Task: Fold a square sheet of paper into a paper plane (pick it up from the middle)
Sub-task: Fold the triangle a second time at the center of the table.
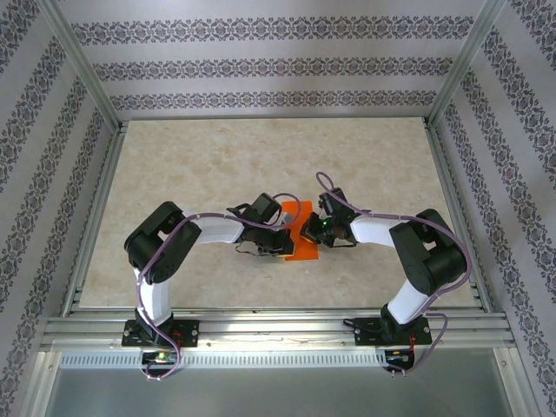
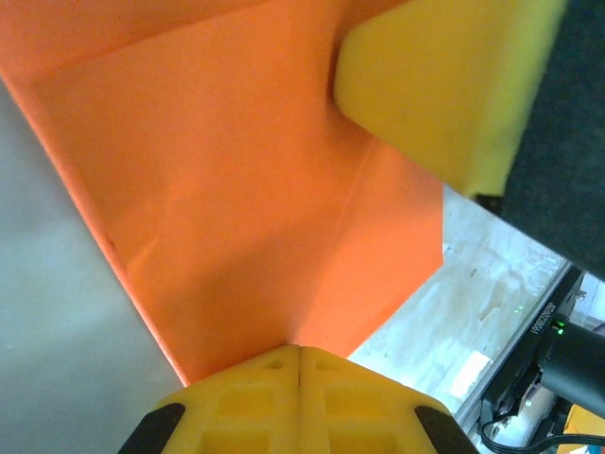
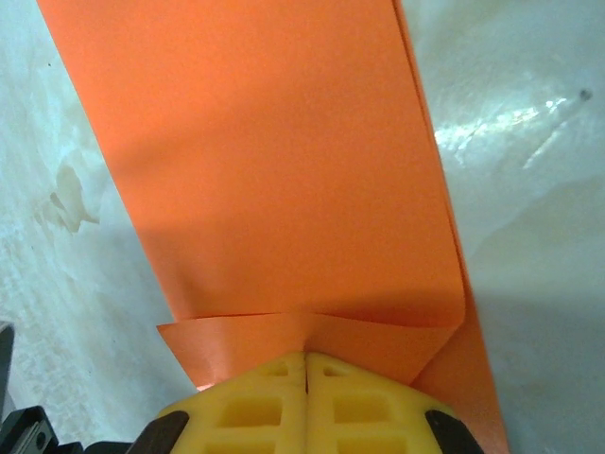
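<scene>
Marbled bench (image 1: 217, 165) carries the square sheet of paper (image 1: 304, 250) at its middle, partly folded. The left hand (image 2: 300, 350) and right hand (image 3: 307, 357), each pressed together, rest their tips on its creases. Judged best: anchor one side and press firmly along the fold.

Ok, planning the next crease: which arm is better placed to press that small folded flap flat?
Probably the right: the right gripper, shut, sits at the flap on the orange sheet; the left gripper rests at the sheet's opposite side.
</scene>
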Available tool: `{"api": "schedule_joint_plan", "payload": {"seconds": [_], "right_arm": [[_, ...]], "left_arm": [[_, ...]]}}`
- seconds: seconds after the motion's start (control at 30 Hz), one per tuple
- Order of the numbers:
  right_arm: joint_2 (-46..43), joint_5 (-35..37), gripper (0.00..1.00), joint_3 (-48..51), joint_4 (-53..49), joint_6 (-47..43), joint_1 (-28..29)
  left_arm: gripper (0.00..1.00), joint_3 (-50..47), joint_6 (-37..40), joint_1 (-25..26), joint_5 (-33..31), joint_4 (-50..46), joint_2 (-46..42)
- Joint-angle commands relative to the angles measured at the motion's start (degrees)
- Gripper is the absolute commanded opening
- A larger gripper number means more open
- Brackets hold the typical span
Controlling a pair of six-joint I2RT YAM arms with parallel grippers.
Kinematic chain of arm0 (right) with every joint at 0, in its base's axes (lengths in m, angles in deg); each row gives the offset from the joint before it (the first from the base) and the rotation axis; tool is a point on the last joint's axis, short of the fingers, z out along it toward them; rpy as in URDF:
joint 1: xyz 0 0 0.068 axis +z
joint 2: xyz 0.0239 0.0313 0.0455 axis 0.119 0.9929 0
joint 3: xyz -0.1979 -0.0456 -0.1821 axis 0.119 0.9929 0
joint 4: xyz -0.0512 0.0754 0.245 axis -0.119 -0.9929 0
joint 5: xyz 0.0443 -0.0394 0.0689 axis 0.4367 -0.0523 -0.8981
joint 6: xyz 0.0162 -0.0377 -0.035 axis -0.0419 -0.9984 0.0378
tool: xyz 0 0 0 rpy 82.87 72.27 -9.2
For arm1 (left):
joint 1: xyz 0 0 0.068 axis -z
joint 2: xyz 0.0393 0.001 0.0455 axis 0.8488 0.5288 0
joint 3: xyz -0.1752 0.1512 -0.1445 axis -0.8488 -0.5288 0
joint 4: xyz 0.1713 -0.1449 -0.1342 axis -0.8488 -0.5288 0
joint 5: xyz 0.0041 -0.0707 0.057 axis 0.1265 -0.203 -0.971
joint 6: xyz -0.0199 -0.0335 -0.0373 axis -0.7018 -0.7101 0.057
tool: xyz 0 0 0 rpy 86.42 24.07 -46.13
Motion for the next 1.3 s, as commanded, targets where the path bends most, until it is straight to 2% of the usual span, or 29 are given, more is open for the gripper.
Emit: {"api": "schedule_joint_plan", "payload": {"seconds": [0.0, 0.13, 0.27, 0.5, 0.9, 1.1, 1.2, 1.27], "right_arm": [[1.4, 2.4, 0.00, 1.0, -4.6, -0.9, -0.5], [1.4, 2.4, 0.00, 1.1, -4.5, -0.7, -0.5], [1.4, 2.3, 0.00, 1.0, -4.5, -0.8, -0.5], [1.8, 2.3, 0.00, 1.3, -4.5, -0.9, -0.5], [2.5, 2.3, 0.00, 1.2, -4.5, -1.2, -0.5], [2.0, 2.2, 0.00, 1.0, -4.8, -1.3, -0.6], [1.9, 2.2, 0.00, 1.1, -4.8, -1.3, -0.7], [1.9, 2.2, 0.00, 1.4, -4.4, -1.0, -0.7]], "left_arm": [[0.00, -0.4, 0.4, 1.1, 0.9, -0.1, -3.2], [0.00, -0.2, -0.9, 1.2, 2.5, 3.6, -2.5], [0.00, 0.5, -0.7, 1.2, 3.4, 2.8, -0.2], [0.00, -3.0, -0.8, 1.2, 0.1, 1.0, 0.7], [0.00, -11.5, -8.2, 1.2, 1.5, 11.3, -3.4], [0.01, -11.3, -8.6, 1.0, -1.2, 13.0, -9.6], [0.00, -8.2, -7.6, 1.0, -0.2, 12.4, -8.4], [0.00, -7.1, -7.8, 1.0, -2.0, 12.4, -7.4]]}}
